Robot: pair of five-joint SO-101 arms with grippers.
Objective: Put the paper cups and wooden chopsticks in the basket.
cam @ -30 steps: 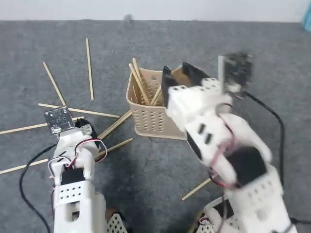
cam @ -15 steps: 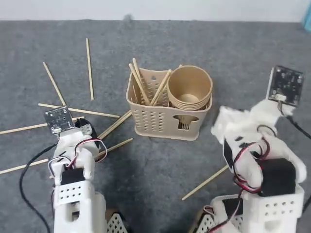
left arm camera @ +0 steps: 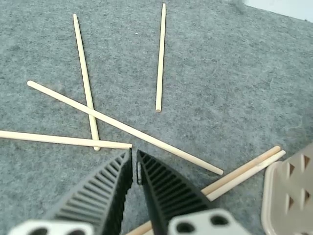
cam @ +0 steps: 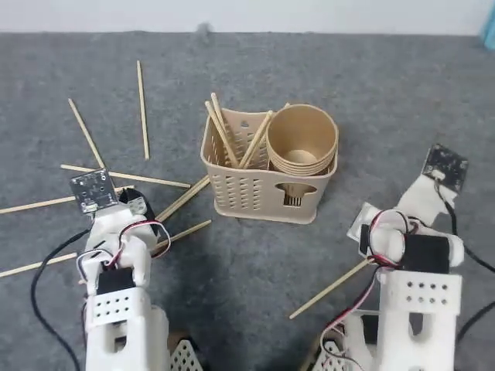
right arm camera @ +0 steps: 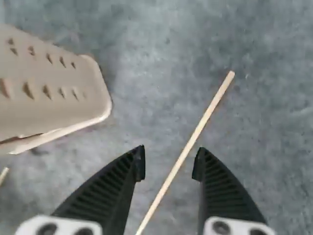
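**Paper cups (cam: pixel 302 137) in the basket (cam: pixel 247 193), many sticks outside**

The cups stand stacked in the right part of the basket, and a few wooden chopsticks (cam: pixel 224 133) lean in its left part. Several loose chopsticks (cam: pixel 142 108) are spread on the grey carpet (cam: pixel 387 77) at the left of the basket, some crossing one another. The left gripper (left arm camera: pixel 134 157) is clenched on nothing, its tips over the carpet near the crossing sticks. The right gripper (right arm camera: pixel 168 157) has its jaws spread apart with nothing between the pads. A single chopstick (right arm camera: pixel 195 137) lies flat on the carpet under the gap, near the basket corner.
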